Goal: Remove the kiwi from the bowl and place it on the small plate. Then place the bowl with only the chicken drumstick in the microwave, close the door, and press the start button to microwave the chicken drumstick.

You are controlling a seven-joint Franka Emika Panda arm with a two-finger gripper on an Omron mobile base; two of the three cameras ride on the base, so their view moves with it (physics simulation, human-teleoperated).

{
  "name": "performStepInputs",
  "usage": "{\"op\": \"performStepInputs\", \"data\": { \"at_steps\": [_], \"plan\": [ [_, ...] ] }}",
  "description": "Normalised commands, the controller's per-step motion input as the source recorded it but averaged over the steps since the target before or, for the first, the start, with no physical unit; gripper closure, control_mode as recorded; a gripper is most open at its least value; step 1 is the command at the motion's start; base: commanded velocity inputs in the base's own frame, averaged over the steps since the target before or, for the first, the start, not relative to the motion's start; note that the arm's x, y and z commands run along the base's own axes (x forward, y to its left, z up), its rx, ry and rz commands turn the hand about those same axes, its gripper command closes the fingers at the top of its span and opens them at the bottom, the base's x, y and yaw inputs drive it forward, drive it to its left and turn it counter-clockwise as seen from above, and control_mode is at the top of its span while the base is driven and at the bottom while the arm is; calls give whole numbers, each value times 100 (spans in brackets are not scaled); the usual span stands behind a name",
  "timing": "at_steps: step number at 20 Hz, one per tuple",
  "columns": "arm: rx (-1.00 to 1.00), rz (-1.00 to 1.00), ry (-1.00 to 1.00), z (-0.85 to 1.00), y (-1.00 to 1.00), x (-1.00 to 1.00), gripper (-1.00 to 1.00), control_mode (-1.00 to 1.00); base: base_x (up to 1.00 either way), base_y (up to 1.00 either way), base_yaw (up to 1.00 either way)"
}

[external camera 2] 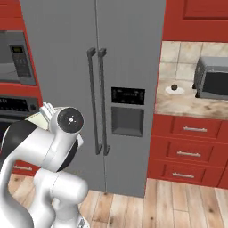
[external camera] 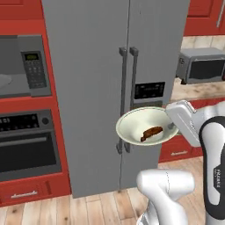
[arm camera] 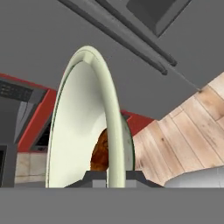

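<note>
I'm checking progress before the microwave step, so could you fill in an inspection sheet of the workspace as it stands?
Surface: counter at right, wood floor below.
Job's things: bowl held in the air before the fridge, chicken drumstick inside; kiwi on small plate; microwave left, door open.
Clutter: toaster oven on counter.
Grippers: claw shut on bowl rim.
Cables: nothing seen.
Surroundings: fridge, oven, red cabinets.
</note>
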Motion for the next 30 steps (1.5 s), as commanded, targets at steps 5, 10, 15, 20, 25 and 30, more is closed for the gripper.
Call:
{"op": "performStepInputs", "data": {
  "at_steps": [5, 10, 15, 20, 25, 30],
  "plan": [
    [0, 0, 0, 0, 0, 0, 100, 100, 31, 100, -7],
    [0, 0, 0, 0, 0, 0, 100, 100, 45, 98, -3],
    [0, 0, 0, 0, 0, 0, 100, 100, 59, 56, -1],
    [0, 0, 0, 0, 0, 0, 100, 100, 9, 56, -1],
    [0, 0, 0, 0, 0, 0, 100, 100, 1, 71, -9],
    [0, 0, 0, 0, 0, 0, 100, 100, 11, 50, -9]
  ]
}}
